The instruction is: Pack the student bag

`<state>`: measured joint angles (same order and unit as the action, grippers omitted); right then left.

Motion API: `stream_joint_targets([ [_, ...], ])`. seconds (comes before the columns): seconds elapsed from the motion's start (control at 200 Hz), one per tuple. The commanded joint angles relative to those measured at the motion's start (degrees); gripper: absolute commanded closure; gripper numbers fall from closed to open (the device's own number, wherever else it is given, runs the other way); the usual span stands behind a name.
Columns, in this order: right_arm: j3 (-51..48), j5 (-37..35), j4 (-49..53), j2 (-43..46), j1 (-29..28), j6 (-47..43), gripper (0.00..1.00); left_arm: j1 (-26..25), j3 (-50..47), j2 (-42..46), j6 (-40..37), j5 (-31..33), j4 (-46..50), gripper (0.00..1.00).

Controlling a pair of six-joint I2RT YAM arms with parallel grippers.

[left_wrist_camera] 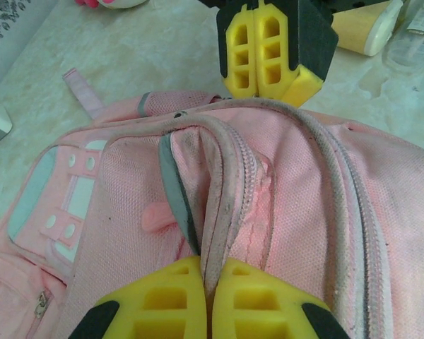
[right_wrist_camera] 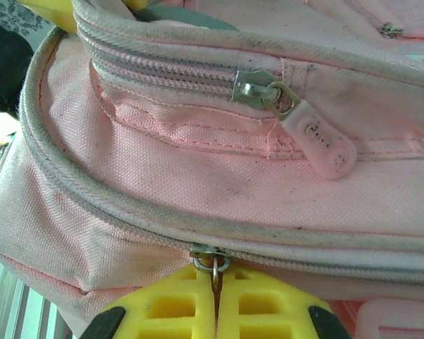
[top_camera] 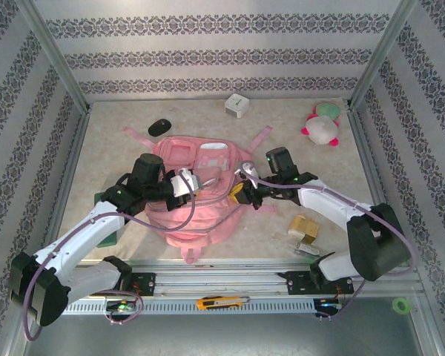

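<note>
The student bag (top_camera: 208, 215), a big pink backpack with pale trim, lies in the middle of the table. My left gripper (top_camera: 187, 183) is at its left side. In the left wrist view the left gripper (left_wrist_camera: 212, 279) is shut on a fold of the pale piping (left_wrist_camera: 222, 205) beside the zip. My right gripper (top_camera: 239, 194) is at the bag's right side and its yellow pads (left_wrist_camera: 268, 63) press together. In the right wrist view the right gripper (right_wrist_camera: 215, 286) is shut on the metal zipper pull (right_wrist_camera: 213, 267) of the bag's long zip. Above it, a pocket zip has a pink pull tab (right_wrist_camera: 321, 141).
A plush toy (top_camera: 322, 126) lies at the back right, a white cube (top_camera: 237, 105) at the back middle, and a black mouse-like object (top_camera: 159, 127) left of it. A tan bottle (top_camera: 302, 226) and a clear item (top_camera: 308, 251) lie right of the bag. A yellow cutter (top_camera: 221, 302) rests on the front rail.
</note>
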<state>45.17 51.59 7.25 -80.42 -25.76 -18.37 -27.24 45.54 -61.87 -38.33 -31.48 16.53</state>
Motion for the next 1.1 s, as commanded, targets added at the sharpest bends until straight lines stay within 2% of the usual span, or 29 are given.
stream_joint_targets([
  [0.0,-0.86,-1.47,-1.83,3.34,-0.52,7.7,1.0,0.72,1.05,-0.07,2.5,3.06,-8.77,1.0],
  [0.225,-0.79,-1.75,-0.36,8.67,-3.89,20.44,1.0,-4.26,4.48,-2.93,6.43,18.3,-7.37,1.0],
  [0.425,-0.23,-3.96,-1.46,10.97,-9.46,33.19,1.0,-10.09,5.19,-7.23,9.84,25.13,-11.1,1.0],
  [0.57,-0.28,-7.23,-4.51,9.67,-11.97,45.82,1.0,-13.58,6.09,-11.06,13.35,25.74,-14.56,1.0],
  [0.69,0.12,-8.57,-4.37,8.2,-13.52,52.94,1.0,-13.72,7.07,-12.82,18.73,26.61,-17.33,1.0],
  [0.904,-3.84,-14.09,-8.89,9.64,-16.33,66.3,1.0,-13.71,7.3,-14.09,22.49,27.94,-20.56,1.0],
  [1.024,-4.74,-18.74,-12.04,9.56,-18.47,71.2,1.0,-13.76,6.88,-14.72,25.54,24.89,-23.48,1.0],
  [1.094,-4.2,-19.13,-13.65,8.76,-19.13,72.57,0.99,-13.71,6.03,-14.86,26.45,23.28,-25.81,1.0],
])
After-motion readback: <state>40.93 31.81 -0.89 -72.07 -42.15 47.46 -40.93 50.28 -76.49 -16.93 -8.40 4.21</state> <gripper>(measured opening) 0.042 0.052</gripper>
